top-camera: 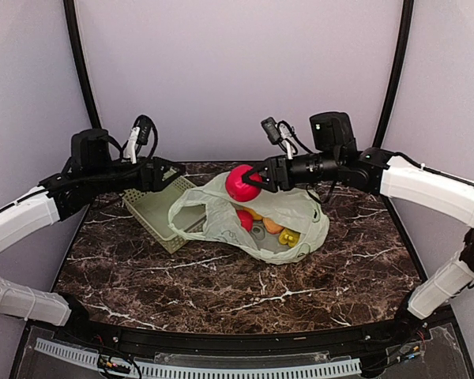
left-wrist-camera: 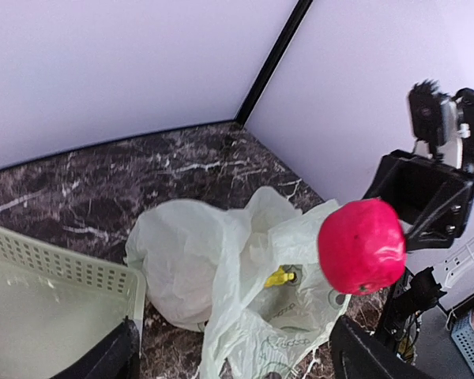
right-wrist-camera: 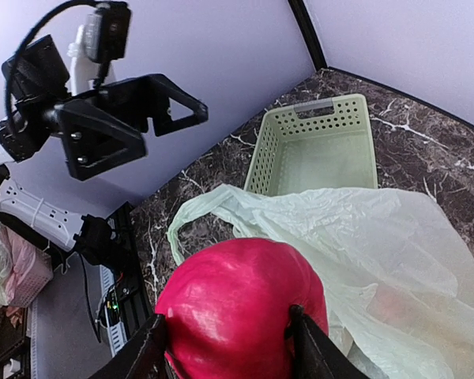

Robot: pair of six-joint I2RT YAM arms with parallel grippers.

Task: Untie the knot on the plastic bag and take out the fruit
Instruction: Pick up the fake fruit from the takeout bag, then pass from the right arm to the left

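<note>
My right gripper [top-camera: 254,180] is shut on a red apple [top-camera: 237,183], held in the air above the plastic bag [top-camera: 296,213]. In the right wrist view the apple [right-wrist-camera: 237,304] fills the space between both fingers [right-wrist-camera: 306,347]. The pale green bag lies slack and open on the table with more fruit inside: an orange piece [top-camera: 272,226], a yellow one [top-camera: 288,236] and a red one [top-camera: 246,219]. One loop handle [top-camera: 183,207] lies loose; the knot is not in view. My left gripper [top-camera: 170,175] hangs open over the basket, with nothing between its fingers [left-wrist-camera: 110,359].
A pale green perforated basket [top-camera: 152,212] stands left of the bag, its near corner under the loose handle. The dark marble table [top-camera: 237,292] ends at purple walls behind and at the sides.
</note>
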